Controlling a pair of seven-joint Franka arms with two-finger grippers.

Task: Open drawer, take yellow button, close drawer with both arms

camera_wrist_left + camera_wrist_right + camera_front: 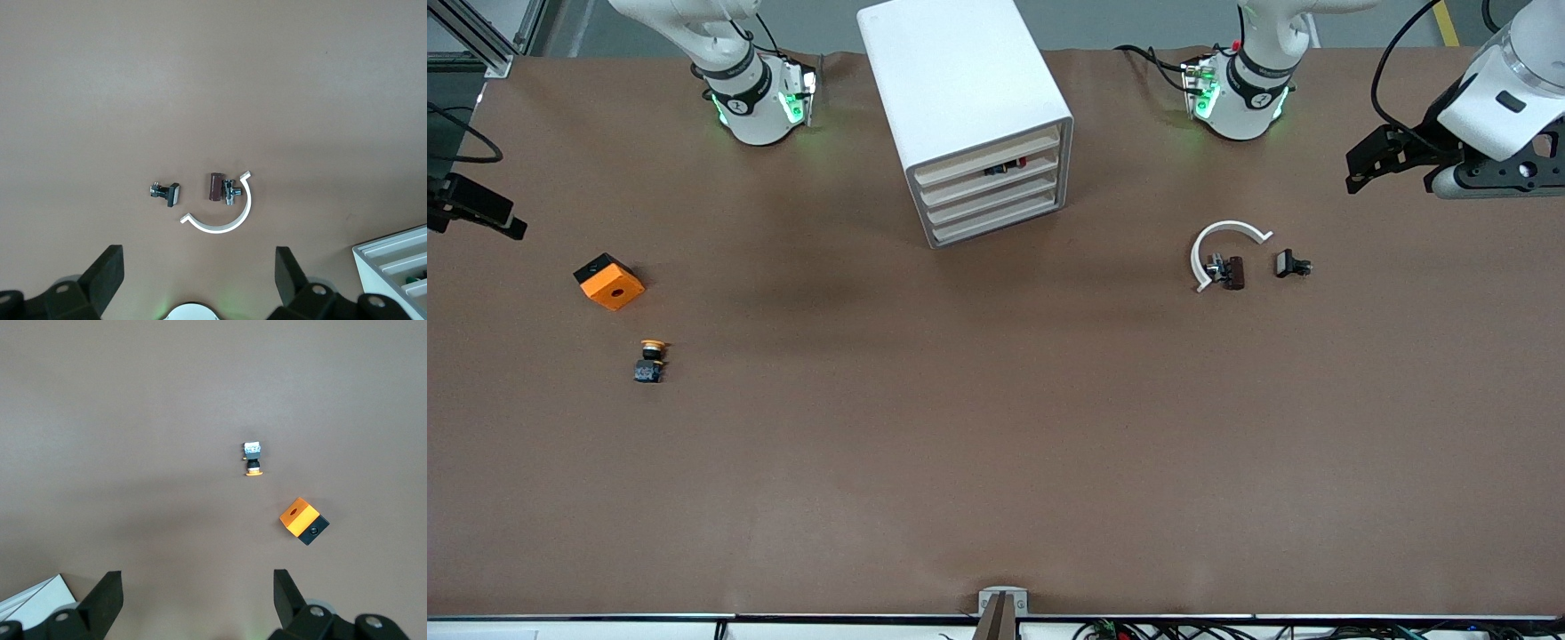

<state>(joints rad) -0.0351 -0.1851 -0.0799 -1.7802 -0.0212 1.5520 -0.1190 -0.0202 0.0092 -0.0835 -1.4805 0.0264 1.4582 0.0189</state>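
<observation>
Waiting: both arms raised | left gripper [197, 280] spread, empty, over clips; right gripper [197, 600] spread, empty | drawers [991, 188] shut, fronts facing camera, between bases | button [650, 360] on table, right arm's end; right arm nearer

A broad brown table [996, 444] fills the scene — grey floor [1120, 22] shows past its upper edge.

A matt brown table [996, 427], smooth like paper or felt. A white cabinet [960, 80] of smooth, faintly glossy plastic. An orange cube [609, 283] of matt plastic. A curved white plastic strip [1223, 231]. Small clips [165, 192] with shiny metal parts.
</observation>
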